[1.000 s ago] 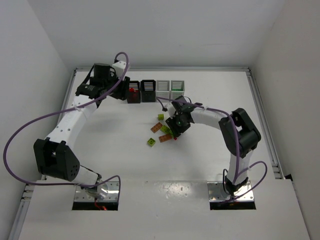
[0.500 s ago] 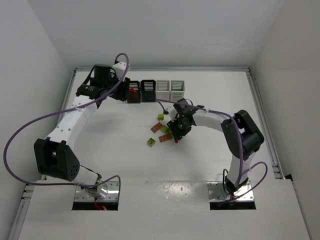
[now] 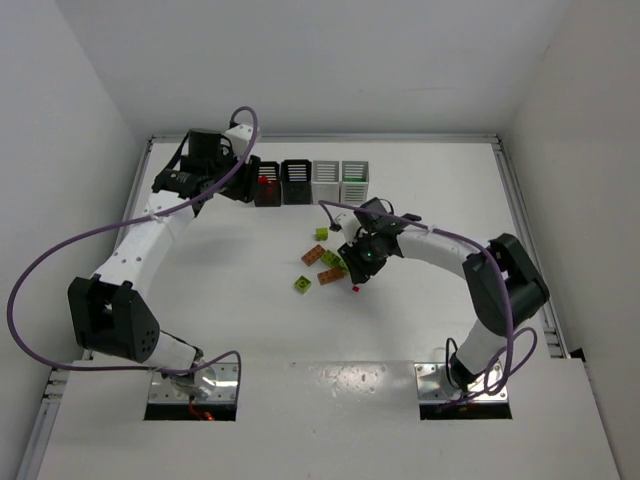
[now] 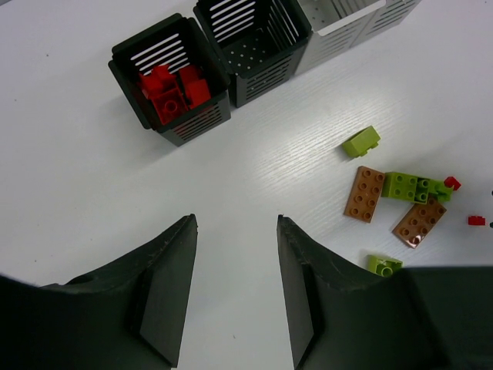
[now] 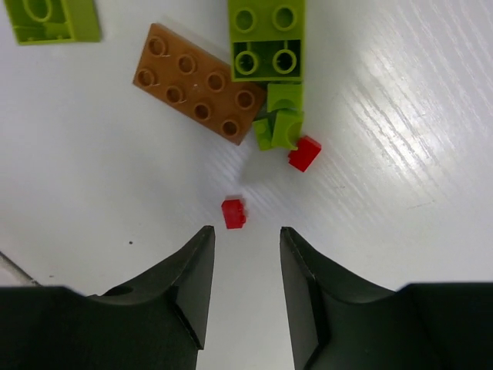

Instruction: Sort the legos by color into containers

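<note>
As both arms lean out over the white table [image 3: 250, 330], the left arm [image 3: 150, 235] reaches to the far left and the right arm [image 3: 440, 243] bends in to the middle. The left gripper [image 4: 235, 231] hangs near the row of bins, and its jaws are partly open with nothing in them. The right gripper [image 5: 246, 235] is low over the loose legos [image 3: 325, 262]. Its jaws are partly open too and hold nothing. Four bins stand side by side at the far end: two black bins [image 4: 266, 81] on the left and two white bins [image 3: 340, 185] on the right. The left black one holds red legos [image 4: 169, 89]. The loose ones lie mid-table: brown plates [image 5: 199, 92], green bricks [image 5: 266, 38] and a tiny red lego [image 5: 233, 213] just ahead of the right jaws.
</note>
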